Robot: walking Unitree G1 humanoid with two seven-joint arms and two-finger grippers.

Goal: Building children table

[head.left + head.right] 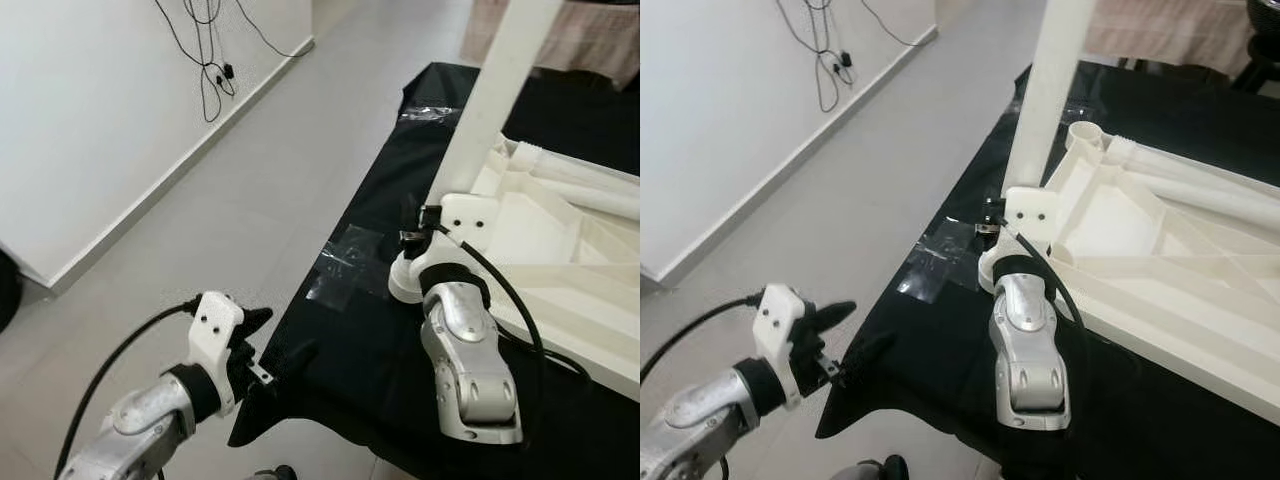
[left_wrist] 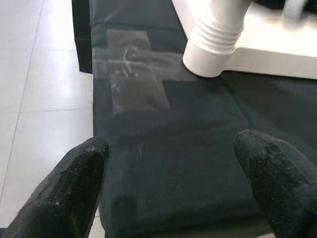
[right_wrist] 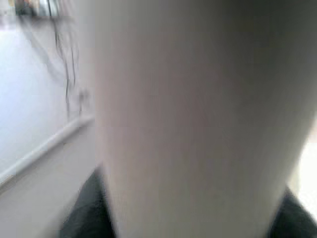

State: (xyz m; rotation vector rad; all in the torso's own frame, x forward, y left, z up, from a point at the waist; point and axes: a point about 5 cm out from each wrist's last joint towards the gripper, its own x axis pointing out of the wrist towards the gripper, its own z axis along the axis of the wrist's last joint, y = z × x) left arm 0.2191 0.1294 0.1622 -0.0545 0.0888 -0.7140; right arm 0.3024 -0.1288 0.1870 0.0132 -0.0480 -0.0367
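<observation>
One long white plastic table leg (image 1: 492,95) stands upright, threaded end down in the corner of the upturned white tabletop (image 1: 1160,250) on black cloth (image 1: 370,350). Right gripper (image 1: 412,238) grips its base; jaw spread unclear. Left gripper (image 2: 173,183) hovers with jaws spread.

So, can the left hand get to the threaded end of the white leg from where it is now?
Probably yes. The left hand is open at the edge of the black cloth, and only bare cloth and a patch of clear tape lie between it and the leg's threaded end.
</observation>
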